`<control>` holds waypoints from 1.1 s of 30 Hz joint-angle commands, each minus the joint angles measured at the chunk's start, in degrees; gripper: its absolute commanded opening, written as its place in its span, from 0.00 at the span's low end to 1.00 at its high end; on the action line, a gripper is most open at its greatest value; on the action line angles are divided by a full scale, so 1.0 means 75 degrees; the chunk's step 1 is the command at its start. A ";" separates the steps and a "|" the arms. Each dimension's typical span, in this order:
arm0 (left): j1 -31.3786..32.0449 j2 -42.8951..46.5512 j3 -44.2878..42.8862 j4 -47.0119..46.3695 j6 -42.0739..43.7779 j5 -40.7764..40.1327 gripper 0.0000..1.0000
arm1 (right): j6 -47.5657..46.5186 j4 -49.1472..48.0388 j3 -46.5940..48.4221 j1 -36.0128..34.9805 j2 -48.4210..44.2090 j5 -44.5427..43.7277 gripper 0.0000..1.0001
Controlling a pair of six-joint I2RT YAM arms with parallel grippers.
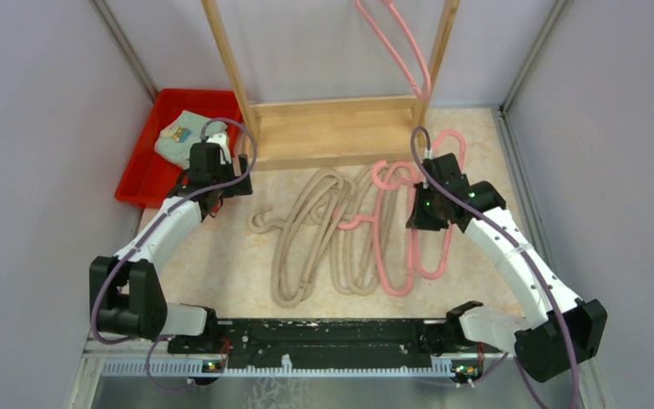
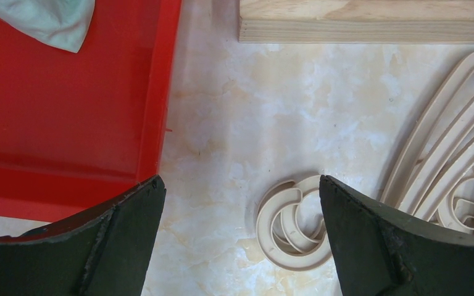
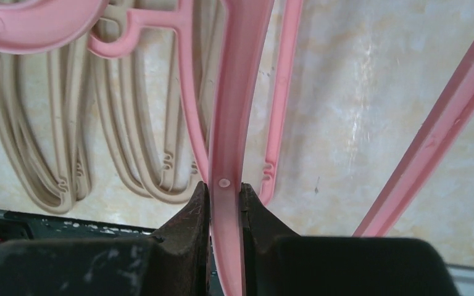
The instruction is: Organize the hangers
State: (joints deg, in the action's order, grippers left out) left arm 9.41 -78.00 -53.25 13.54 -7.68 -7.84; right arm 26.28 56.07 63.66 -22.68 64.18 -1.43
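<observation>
Hanger [image 3: 233, 123], pink, clenched in right jaws | left jaws released, beige hanger hooks [image 2: 264, 225] below between them

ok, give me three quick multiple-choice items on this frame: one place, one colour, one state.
1. Where does the red tray sit relative to the wooden rack?
A. to its left
B. to its right
C. under its base

2. What colour is the hanger hanging on the rack?
A. beige
B. pink
C. white

3. The right gripper is:
A. open
B. shut on a pink hanger
C. shut on the rack

Key:
1 A, the top view shows the tray by the left wall, beside the rack's base.
2 B, it shows pink against the back wall.
3 B, the right wrist view shows the pink bar pinched between both fingers.
</observation>
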 commanded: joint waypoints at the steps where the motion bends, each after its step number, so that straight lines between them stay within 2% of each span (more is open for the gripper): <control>1: 0.0058 0.0009 -0.0144 -0.0001 -0.0036 0.0155 1.00 | 0.0395 0.0439 -0.0046 0.0107 -0.0176 -0.0319 0.00; 4: 0.0058 0.0075 -0.0072 -0.0035 -0.0003 0.0099 1.00 | 0.0026 0.0415 0.0332 0.0866 -0.0194 0.0089 0.00; 8: 0.0058 0.0064 -0.0095 -0.0008 0.0006 0.0091 1.00 | -0.0350 0.0468 0.1069 0.2063 0.0066 0.2212 0.00; 16: 0.0058 -0.0045 -0.0178 -0.0026 0.0036 0.0143 1.00 | 0.0141 0.0677 0.3446 0.2217 0.0799 0.4555 0.00; 23: 0.0058 -0.0195 -0.0363 -0.0024 0.0044 0.0193 1.00 | 0.0096 0.1589 0.5824 0.2225 0.1212 0.4249 0.00; 28: 0.0058 -0.0178 -0.0305 -0.0034 -0.0113 0.0323 1.00 | 0.0053 0.1592 0.6076 0.2216 0.1032 0.4342 0.00; 33: 0.0056 -0.0110 -0.0248 -0.0025 -0.0113 0.0325 1.00 | 0.0325 0.0915 0.6253 0.2215 0.1164 0.5279 0.00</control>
State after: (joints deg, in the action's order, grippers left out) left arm 9.41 -79.33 -53.87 13.52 -7.94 -6.28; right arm 27.29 67.72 107.39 -6.20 72.58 31.62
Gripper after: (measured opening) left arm 0.997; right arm 0.134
